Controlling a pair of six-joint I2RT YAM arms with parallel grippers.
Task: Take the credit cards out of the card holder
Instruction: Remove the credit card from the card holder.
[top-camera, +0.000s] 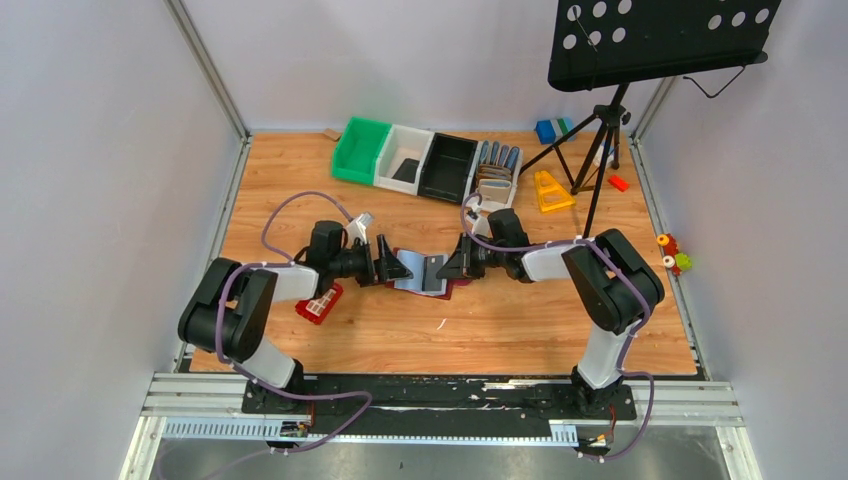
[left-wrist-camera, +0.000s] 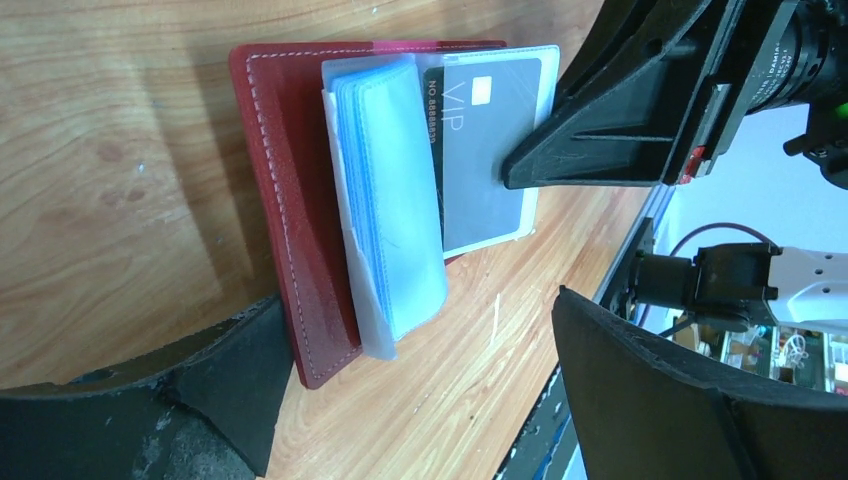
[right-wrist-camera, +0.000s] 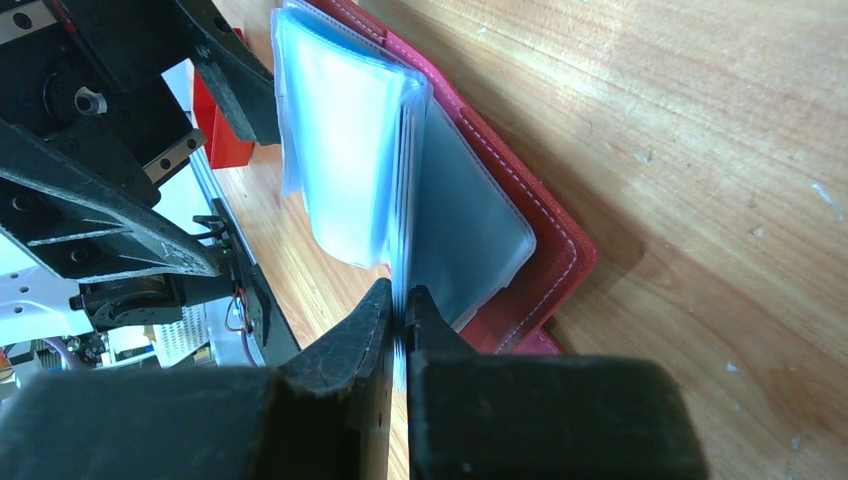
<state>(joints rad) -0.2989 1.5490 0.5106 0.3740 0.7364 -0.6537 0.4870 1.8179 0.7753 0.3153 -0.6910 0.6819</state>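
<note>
maroon card holder open, right gripper pinching its clear sleeve, left gripper spread wide

The wooden table bears the card holder, a green bin and a red piece.

green bin and music stand at back.
</note>
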